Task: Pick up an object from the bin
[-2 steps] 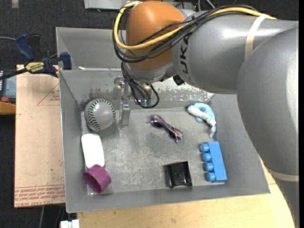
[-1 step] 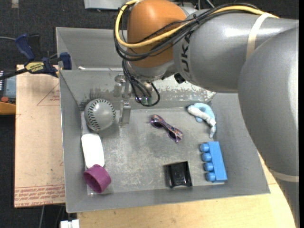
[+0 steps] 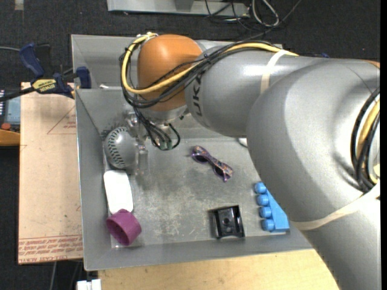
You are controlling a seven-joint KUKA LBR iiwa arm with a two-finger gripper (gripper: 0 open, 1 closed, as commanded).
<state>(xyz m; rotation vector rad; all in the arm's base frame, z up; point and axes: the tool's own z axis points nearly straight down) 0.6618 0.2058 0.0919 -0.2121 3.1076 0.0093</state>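
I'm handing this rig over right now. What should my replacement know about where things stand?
Claw: low in the bin's left part, right beside a round silver metal thing; a grip on it cannot be confirmed.
Other things: white bottle with purple cap along the left wall, purple sunglasses mid-bin, small black square thing and blue studded block near the front.
Done: nothing is lifted yet.
Left: grasp one thing and lift it out.
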